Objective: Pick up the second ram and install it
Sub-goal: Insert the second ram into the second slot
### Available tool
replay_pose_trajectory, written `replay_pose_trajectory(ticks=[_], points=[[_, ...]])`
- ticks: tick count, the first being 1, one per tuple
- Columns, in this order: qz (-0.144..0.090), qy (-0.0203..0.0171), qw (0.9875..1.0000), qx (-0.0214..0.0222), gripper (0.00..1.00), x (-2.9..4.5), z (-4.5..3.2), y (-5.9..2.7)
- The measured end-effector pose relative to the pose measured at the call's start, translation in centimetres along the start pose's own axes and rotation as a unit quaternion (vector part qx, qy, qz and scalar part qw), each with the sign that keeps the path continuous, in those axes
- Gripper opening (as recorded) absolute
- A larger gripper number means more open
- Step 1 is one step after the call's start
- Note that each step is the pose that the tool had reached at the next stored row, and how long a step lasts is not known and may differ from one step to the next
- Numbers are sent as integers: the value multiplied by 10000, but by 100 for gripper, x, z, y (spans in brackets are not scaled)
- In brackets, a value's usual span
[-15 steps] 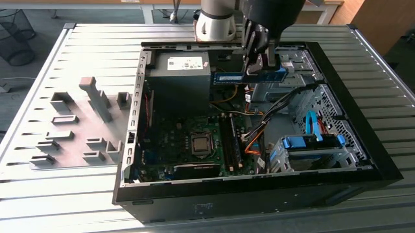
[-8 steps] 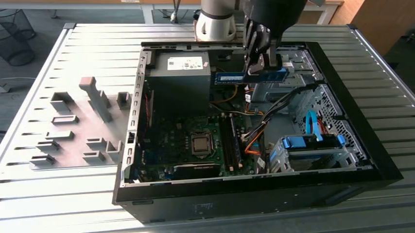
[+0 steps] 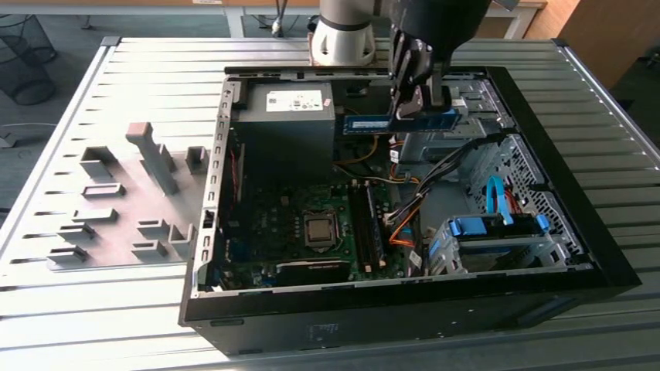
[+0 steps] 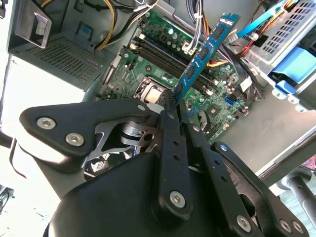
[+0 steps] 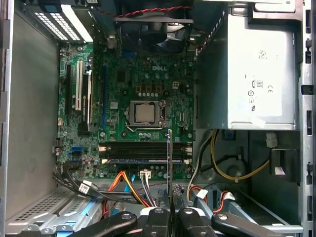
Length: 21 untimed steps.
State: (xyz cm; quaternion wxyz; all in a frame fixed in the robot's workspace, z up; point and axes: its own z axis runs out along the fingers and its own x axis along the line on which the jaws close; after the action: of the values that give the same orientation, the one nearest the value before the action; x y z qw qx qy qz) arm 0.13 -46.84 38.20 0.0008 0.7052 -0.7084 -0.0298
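Observation:
My gripper (image 3: 418,108) is shut on the second ram (image 3: 397,122), a thin blue-green stick with black chips. It hangs level in the air above the far part of the open computer case (image 3: 577,255). In the second wrist view the second ram (image 4: 205,52) sticks out from the gripper (image 4: 175,106) over the motherboard. The first wrist view looks at the second ram (image 5: 169,158) edge-on, as a thin line rising from the gripper (image 5: 169,213) across the long black memory slots (image 5: 145,150). These memory slots (image 3: 366,224) lie well below the stick, beside the CPU socket (image 3: 321,229).
A grey power supply (image 3: 284,108) fills the case's far corner on the exterior view's left. Orange and black cables (image 3: 407,220) and a blue drive cage (image 3: 495,232) sit on the exterior view's right. Grey fixture blocks (image 3: 124,201) stand on the slatted table outside the case.

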Motion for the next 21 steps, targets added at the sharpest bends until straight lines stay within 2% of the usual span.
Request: replay_pose_trajectory(ticks=[11, 14, 18, 21], points=[[12, 5, 10000, 1, 14, 0, 0, -16], [185, 14, 9998, 8, 14, 0, 5, -17], [484, 20, 9988, 19, 14, 0, 12, -15], [490, 19, 9988, 20, 14, 1, 14, 4]])
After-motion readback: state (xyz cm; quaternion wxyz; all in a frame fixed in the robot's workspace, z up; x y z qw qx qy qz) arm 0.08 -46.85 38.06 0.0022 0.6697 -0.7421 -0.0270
